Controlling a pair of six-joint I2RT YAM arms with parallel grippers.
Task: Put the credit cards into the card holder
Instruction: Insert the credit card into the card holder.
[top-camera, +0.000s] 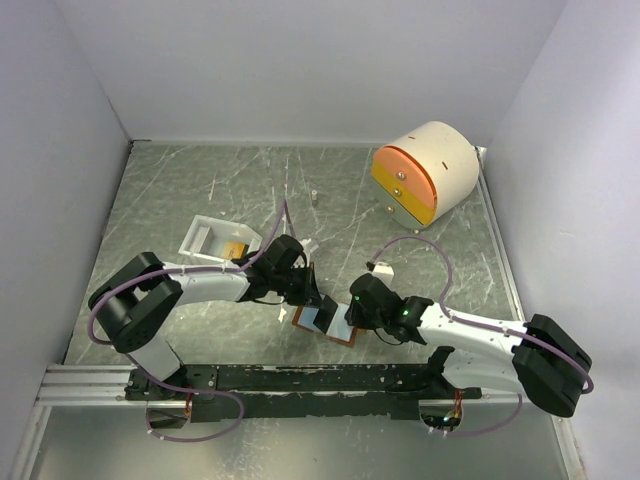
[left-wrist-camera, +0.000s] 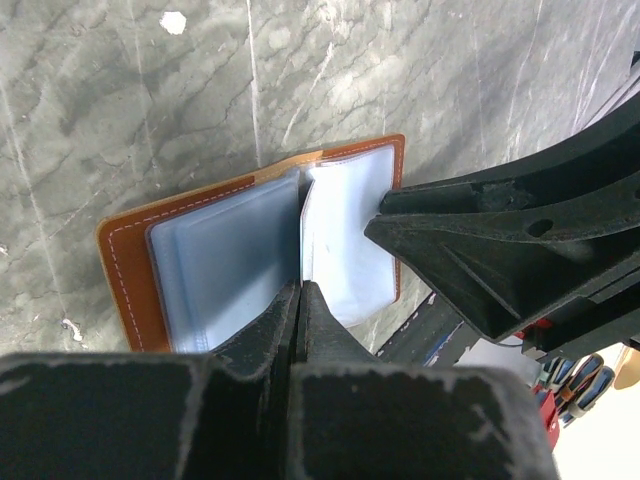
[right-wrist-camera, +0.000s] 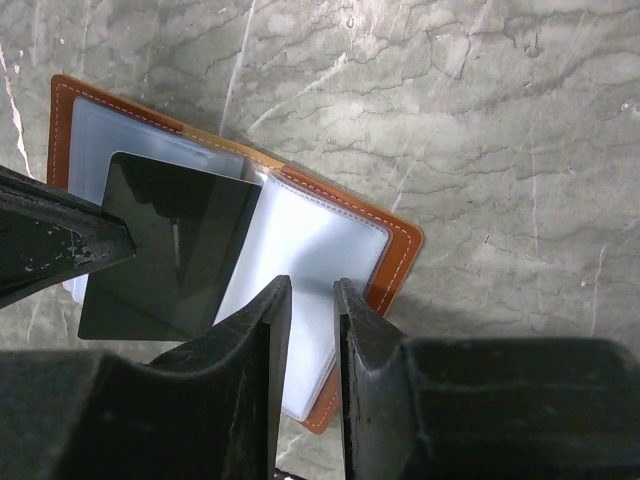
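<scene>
The card holder (top-camera: 345, 332) lies open on the table between the two arms, its rust-brown cover (right-wrist-camera: 395, 255) under pale blue-grey pockets (left-wrist-camera: 230, 260). My left gripper (left-wrist-camera: 300, 286) is shut on a dark credit card (right-wrist-camera: 170, 245). That card shows edge-on (left-wrist-camera: 301, 235) in the left wrist view and stands over the holder's fold. My right gripper (right-wrist-camera: 311, 287) rests partly open on the holder's other page, with nothing between its fingers. From above, the left gripper (top-camera: 313, 297) and the right gripper (top-camera: 352, 306) nearly meet over the holder.
A white tray (top-camera: 200, 236) holding a gold-yellow card (top-camera: 236, 250) stands behind the left arm. The round cream-and-orange drawer unit (top-camera: 425, 172) sits at the back right. A small white fitting sits on the right gripper. White walls enclose the table.
</scene>
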